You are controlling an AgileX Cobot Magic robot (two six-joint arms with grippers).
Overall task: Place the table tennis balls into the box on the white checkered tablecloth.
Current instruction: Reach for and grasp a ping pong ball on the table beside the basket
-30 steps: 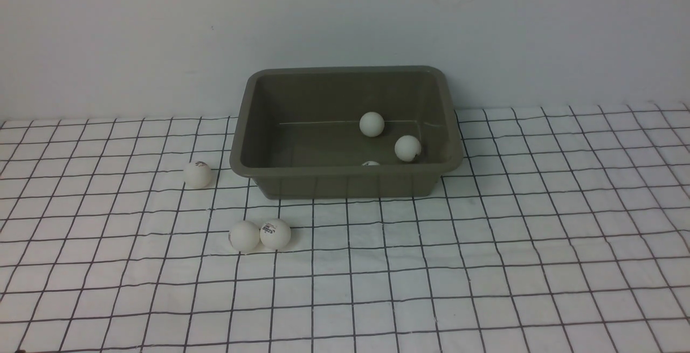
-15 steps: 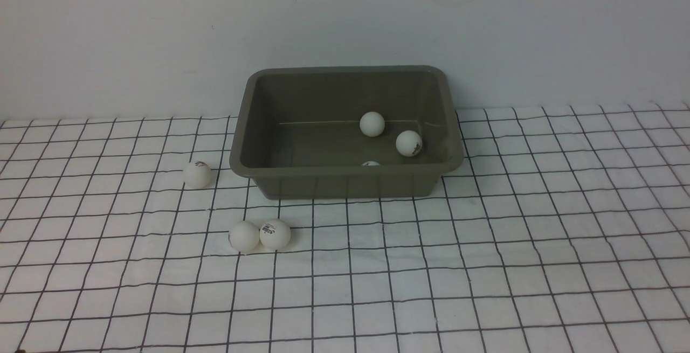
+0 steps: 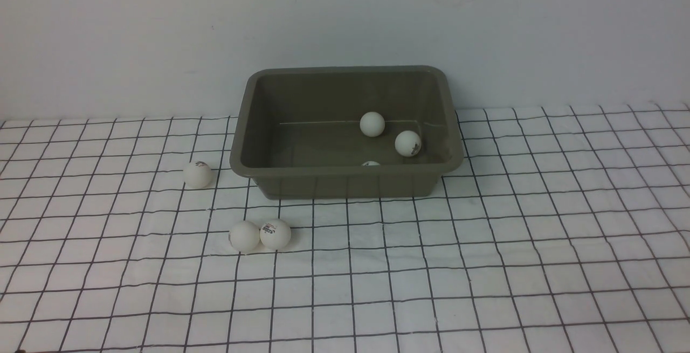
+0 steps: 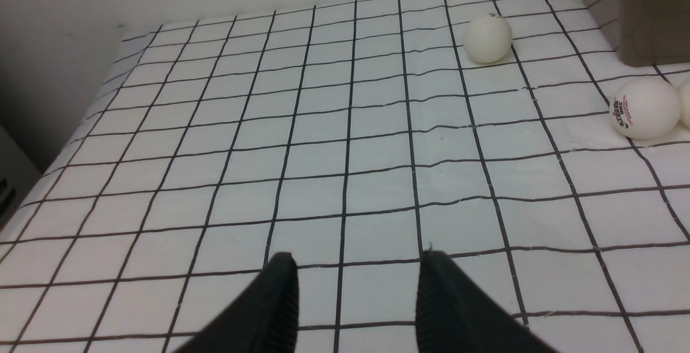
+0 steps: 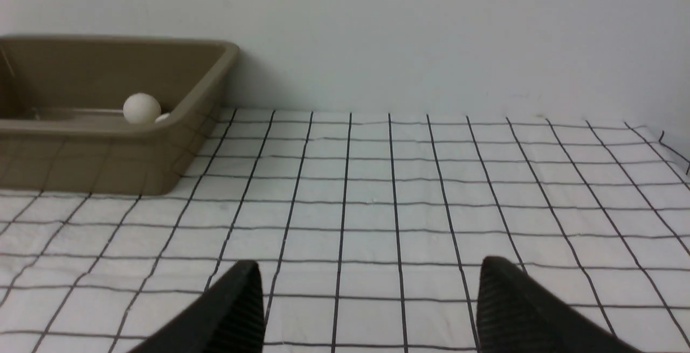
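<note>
One ball (image 3: 408, 143) had rolled slightly inside the olive-grey box (image 3: 345, 183), beside two others; three table tennis balls (image 3: 197, 174) remained on the white checkered tablecloth (image 3: 485, 267); left gripper (image 4: 356, 299) and right gripper (image 5: 369, 310) hung parted, empty.

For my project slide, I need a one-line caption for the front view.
Three table tennis balls sit in the olive-grey box; three more balls lie on the white checkered tablecloth, one left of it, two in front of its left end.

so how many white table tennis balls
6. In the olive-grey plastic box: far ball, right ball, near ball mostly hidden. On the checkered tablecloth: lone ball, touching pair. More may hide.
</note>
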